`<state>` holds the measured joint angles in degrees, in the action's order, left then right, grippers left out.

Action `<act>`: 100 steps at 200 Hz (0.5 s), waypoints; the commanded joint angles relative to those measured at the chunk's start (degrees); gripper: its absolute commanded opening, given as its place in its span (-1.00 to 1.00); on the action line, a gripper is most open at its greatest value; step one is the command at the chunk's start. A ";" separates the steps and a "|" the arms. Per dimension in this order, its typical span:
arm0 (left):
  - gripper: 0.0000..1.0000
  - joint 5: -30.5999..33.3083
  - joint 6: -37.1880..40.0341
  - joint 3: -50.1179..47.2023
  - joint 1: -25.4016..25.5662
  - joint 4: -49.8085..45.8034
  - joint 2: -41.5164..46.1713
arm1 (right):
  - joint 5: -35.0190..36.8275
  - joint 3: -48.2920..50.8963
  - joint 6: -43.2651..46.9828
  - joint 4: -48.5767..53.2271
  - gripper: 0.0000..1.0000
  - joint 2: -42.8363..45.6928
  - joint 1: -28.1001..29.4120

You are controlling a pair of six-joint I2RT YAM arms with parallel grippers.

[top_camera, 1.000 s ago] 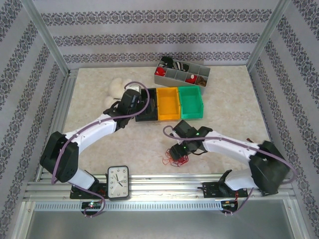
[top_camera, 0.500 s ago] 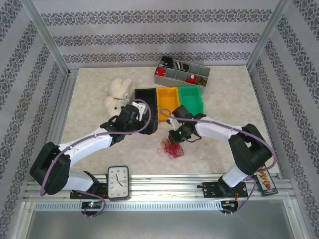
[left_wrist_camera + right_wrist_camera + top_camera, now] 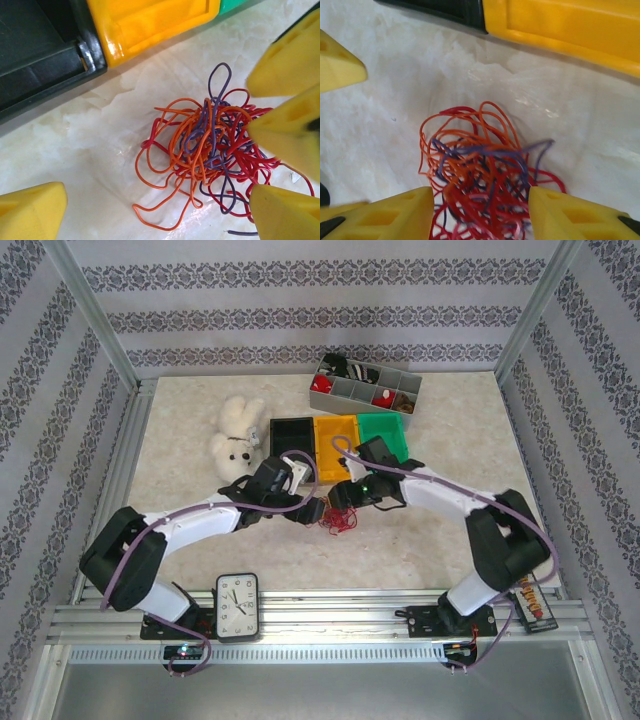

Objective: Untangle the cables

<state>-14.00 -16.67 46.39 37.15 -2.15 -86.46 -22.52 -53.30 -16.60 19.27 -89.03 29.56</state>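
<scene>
The cables [image 3: 210, 150] form a loose nest of thin, glossy wire loops on the pale marbled tabletop [image 3: 75, 145], centre-right in the left wrist view. They lie below the smooth yellow bin [image 3: 150, 25] and the black bin [image 3: 40, 45]. Red, orange and purple strands curl through one another. The left gripper [image 3: 157, 197] is released, its blocky yellow fingers wide apart at the lower corners. The right gripper [image 3: 481, 200] is also unclenched, its wedge-shaped fingers flanking the tangle's lower part.
</scene>
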 commanded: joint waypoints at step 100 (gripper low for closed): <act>0.64 -5.40 4.89 7.59 3.79 -2.15 -9.30 | -0.85 10.24 -1.16 1.71 -0.05 4.84 -5.99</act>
<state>-18.59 -13.61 52.16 39.90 -2.57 -94.00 -22.15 -43.97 -17.76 19.99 -82.41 22.92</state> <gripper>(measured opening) 0.832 0.475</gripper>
